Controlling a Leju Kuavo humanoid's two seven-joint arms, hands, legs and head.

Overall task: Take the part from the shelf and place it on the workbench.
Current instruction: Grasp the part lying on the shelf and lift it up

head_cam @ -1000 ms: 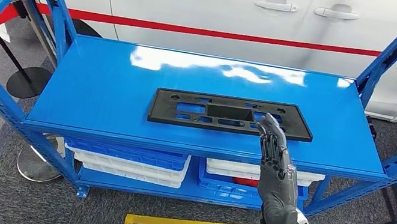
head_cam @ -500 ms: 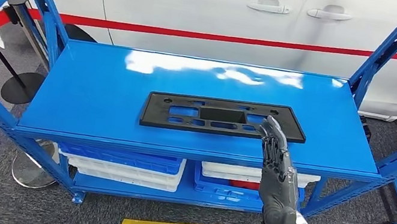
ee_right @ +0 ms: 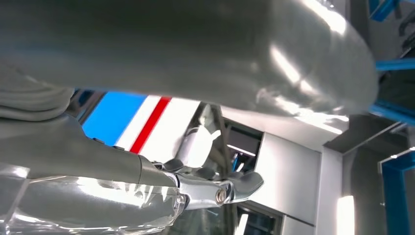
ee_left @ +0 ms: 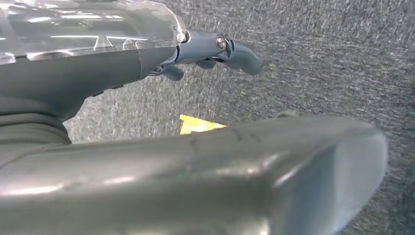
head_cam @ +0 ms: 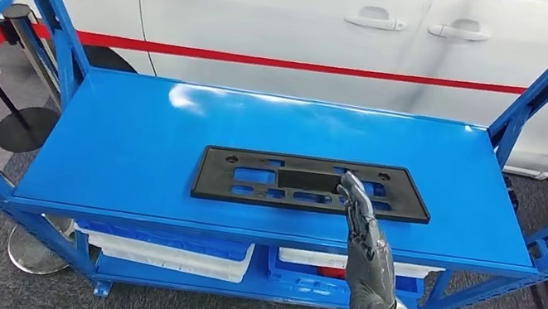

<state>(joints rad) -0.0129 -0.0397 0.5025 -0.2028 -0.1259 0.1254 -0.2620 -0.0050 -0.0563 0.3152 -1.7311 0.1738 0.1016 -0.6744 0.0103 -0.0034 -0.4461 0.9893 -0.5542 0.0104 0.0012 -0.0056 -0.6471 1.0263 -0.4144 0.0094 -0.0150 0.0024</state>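
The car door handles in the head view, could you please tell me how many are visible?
2. Both sit on the white car behind the shelf: the left door handle and the right door handle, side by side. Others may lie outside the picture.

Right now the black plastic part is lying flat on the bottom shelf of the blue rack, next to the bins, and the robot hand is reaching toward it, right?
Not quite. The black plastic part lies flat on the top shelf of the blue rack, as the head view shows; the bins sit on the level below it. The rest holds: the right robot hand is reaching toward it.
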